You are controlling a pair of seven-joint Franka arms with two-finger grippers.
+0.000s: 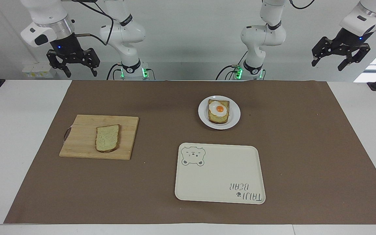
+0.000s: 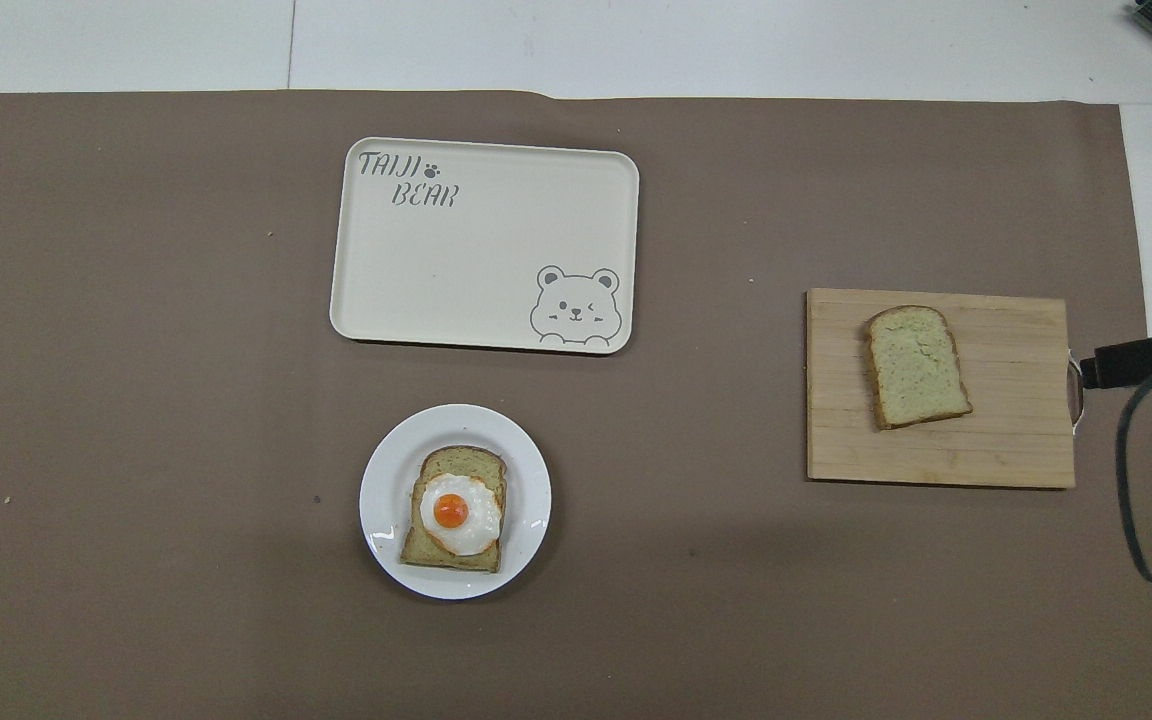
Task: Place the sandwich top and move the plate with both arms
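A brown mat [image 1: 188, 98] covers most of a white table backed by a pale wall, and both arms wait raised at its robot-side edge. The right gripper [image 1: 73, 67] hangs above the table edge at the right arm's end, the left gripper [image 1: 340, 60] likewise at the left arm's end; each stands with its fingers spread wide and grasps nothing. The sandwich top [image 1: 107, 138] lies flat on a wooden cutting board [image 1: 83, 130] toward the right arm's end. It looks light, soft and easily crushed, so a gentle pinch across its crusted long edges seems the safest hold. The plate [image 1: 235, 112], carrying the egg-topped toast [image 1: 219, 111], sits nearer the robots than the bear-printed tray [image 1: 220, 178]; it is probably rigid, smooth and slippery, best taken at its rim from two sides and kept level. The facing view alone shows both grippers and arms clearly. The overhead view shows the right gripper at its right edge, and gives the bread's outline [image 2: 918, 366] and the bare plate rim [image 2: 386, 480] more plainly.
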